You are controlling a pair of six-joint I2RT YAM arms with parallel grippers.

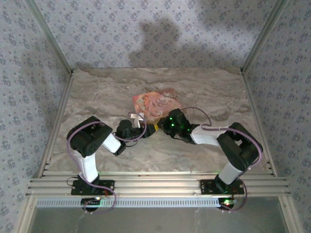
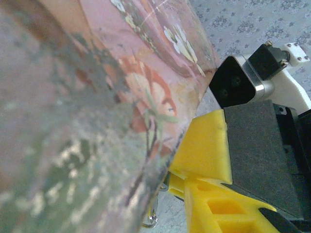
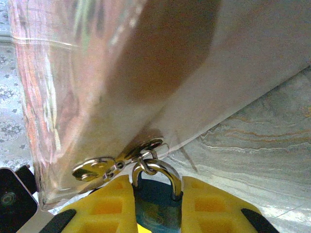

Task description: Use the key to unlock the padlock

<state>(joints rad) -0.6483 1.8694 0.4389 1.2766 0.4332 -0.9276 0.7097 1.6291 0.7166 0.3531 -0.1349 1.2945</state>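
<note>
My right gripper (image 3: 155, 187) pinches the padlock (image 3: 156, 208) tight; box (image 3: 146, 73) at twelve o'clock; left gripper (image 1: 131, 127) near it, opening I cannot tell.

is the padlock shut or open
Shut, it seems: in the right wrist view both shackle legs run down into the blue padlock body, which sits clamped between the right pincer's yellow fingers.
</note>
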